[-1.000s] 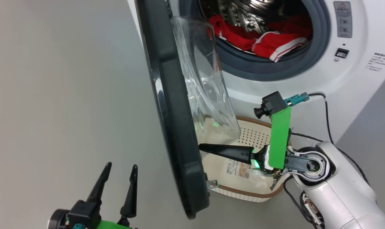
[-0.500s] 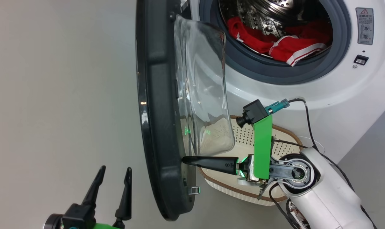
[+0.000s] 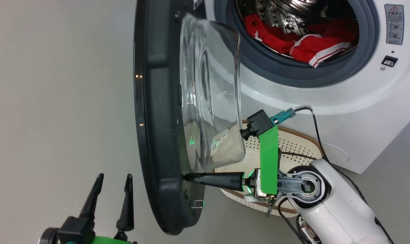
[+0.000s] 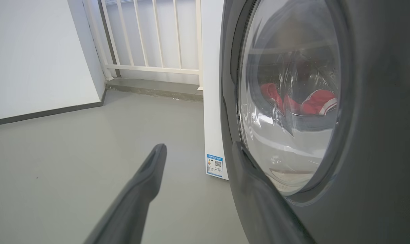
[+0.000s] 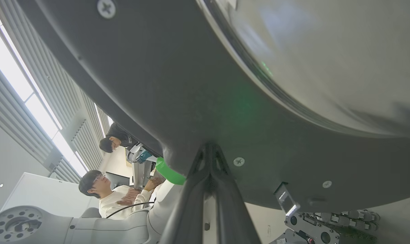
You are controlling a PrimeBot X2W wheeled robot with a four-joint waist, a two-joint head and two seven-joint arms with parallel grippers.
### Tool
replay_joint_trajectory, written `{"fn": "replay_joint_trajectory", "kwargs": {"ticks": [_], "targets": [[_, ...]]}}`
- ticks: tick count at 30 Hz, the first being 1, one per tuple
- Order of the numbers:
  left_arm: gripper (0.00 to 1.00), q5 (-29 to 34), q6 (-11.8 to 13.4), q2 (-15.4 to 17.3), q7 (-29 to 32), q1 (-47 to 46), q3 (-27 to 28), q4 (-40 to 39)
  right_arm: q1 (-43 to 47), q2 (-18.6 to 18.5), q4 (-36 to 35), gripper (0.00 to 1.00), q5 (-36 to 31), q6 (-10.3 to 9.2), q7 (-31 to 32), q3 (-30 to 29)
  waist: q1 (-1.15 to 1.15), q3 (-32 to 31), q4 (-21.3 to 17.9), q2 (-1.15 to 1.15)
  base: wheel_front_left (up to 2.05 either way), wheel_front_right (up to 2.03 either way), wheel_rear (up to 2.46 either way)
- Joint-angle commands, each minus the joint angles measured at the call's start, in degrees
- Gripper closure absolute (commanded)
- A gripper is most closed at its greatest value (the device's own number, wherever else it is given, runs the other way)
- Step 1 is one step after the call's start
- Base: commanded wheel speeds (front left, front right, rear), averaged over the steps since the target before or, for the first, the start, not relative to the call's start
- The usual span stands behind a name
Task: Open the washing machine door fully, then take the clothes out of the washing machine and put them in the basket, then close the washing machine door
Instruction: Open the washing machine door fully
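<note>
Your right hand (image 3: 191, 177) has its two fingers pressed together and grips nothing. Its tips are set against the dark inner rim of the washing machine door (image 3: 157, 142), low down and just under the bulging glass bowl (image 3: 208, 91). In the right wrist view the closed tips meet that rim beside a screw (image 5: 238, 161).

In the head view the door stands out from the washing machine (image 3: 327, 98), nearly edge-on to you. Its metal latch hook (image 3: 198, 203) juts from the inner rim just below your fingers.

Your right arm reaches across the basket (image 3: 305, 144), which sits on the floor (image 3: 55, 101) close to the machine's front, below the opening and partly behind the glass bowl. The clothes (image 3: 303, 44) lie in the drum, with a red fold with white trim draped over the lip of the grey gasket (image 3: 276, 73).

Your left hand (image 3: 113, 181) is spread wide and carries nothing, low on the door's outer side and near its edge. In the left wrist view one finger (image 4: 259, 196) overlaps the door's black outer rim, and you cannot tell whether it touches.

On the outer side of the door the floor runs open to a wall (image 4: 38, 57) and a white railing (image 4: 150, 37). Between the door and the machine's front the room is tight, taken up by the bowl, the basket and your right arm.
</note>
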Motion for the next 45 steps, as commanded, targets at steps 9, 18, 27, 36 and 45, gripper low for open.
{"fn": "replay_joint_trajectory", "kwargs": {"ticks": [9, 18, 27, 36, 45], "targets": [[0.0, -0.7, 0.5, 0.9, -0.5, -0.1, 1.8, -1.4, -1.2, 2.0, -1.6, 1.0, -1.6, 0.1, -0.8, 0.3, 0.0, -0.4, -0.2, 0.0, 0.0, 0.0, 0.0], [0.0, -0.7, -0.9, 0.9, -0.5, -1.7, 1.3, 0.9, 1.9, -1.9, -2.7, 0.0, -4.6, 0.1, -5.1, -1.6, 0.0, -1.8, -0.7, 0.0, 0.0, 0.0, 0.0], [0.0, -0.2, -1.9, 0.9, -0.5, -1.5, 2.2, 2.0, 6.4, -8.2, -2.4, 0.0, -10.2, 0.1, -13.9, -0.3, 0.0, -3.0, -2.3, 0.0, 0.0, 0.0, 0.0], [0.0, 0.0, -2.0, 0.9, -0.5, -0.9, 3.1, 2.0, 9.9, -14.3, -0.5, 0.0, -13.8, 0.1, -26.3, 2.9, 0.0, -3.4, -4.2, 0.0, 0.0, 0.0, 0.0], [0.0, 0.5, -2.2, 0.9, -0.5, 0.2, 4.1, 2.0, 11.9, -18.8, 0.7, 0.0, -16.6, 0.1, -40.0, 7.1, 0.0, -4.3, -5.4, 0.0, 0.0, 0.0, 0.0]]}}
